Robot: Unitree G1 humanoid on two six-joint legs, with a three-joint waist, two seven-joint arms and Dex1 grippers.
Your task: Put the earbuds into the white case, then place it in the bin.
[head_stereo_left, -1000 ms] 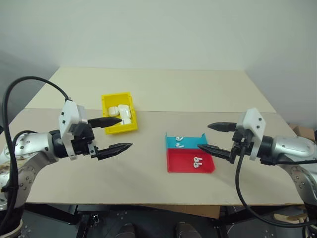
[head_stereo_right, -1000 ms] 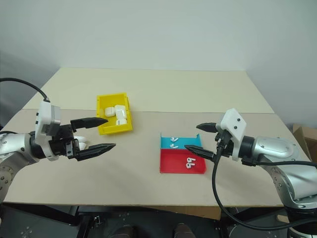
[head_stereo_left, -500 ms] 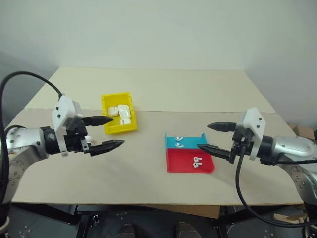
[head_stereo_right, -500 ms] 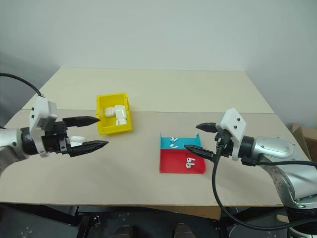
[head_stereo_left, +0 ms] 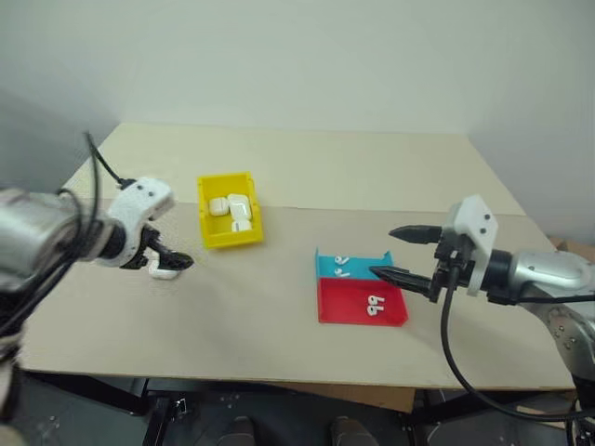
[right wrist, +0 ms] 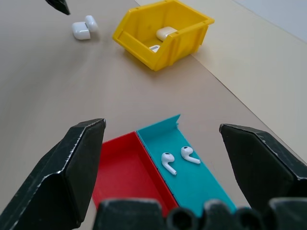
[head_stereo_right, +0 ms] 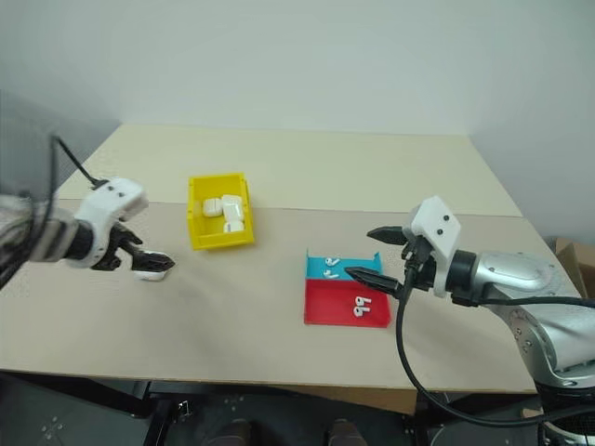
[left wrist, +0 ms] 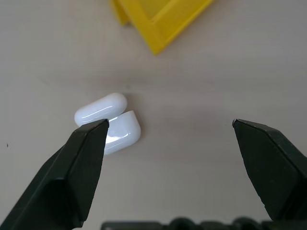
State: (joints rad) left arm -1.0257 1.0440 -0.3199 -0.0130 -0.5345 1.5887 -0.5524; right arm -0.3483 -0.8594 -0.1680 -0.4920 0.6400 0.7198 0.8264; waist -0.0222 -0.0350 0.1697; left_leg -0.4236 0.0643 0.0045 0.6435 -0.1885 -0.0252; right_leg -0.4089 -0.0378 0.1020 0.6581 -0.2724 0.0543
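On the left side of the table (head_stereo_left: 279, 316) I have the left gripper (left wrist: 170, 127) pointing down at the surface, its two black fingers spread wide apart with nothing between them. Directly below it, an open white case (left wrist: 109, 122) lies on the tabletop with its lid flipped back; in the left wrist view it sits just beside one fingertip (left wrist: 93, 132), and I cannot tell whether they touch. This case lies near the left edge, on the near side of the bin and apart from it.

The yellow bin (head_stereo_left: 229, 236) stands left of the table's centre, closer to the far edge than the tray. I see several more white cases (head_stereo_left: 230, 209) inside it.

Right of centre, toward the near edge, a flat tray lies in two parts: a blue section (head_stereo_left: 357, 269) on the far side and a red section (head_stereo_left: 346, 303) on the near side. One pair of earbuds (right wrist: 175, 159) lies in the blue section. A second pair (head_stereo_left: 374, 304) lies in the red section.

On the right I have the right gripper (head_stereo_left: 406, 253) hovering level beside the tray's right side, jaws fully apart and empty, clear of the tray.
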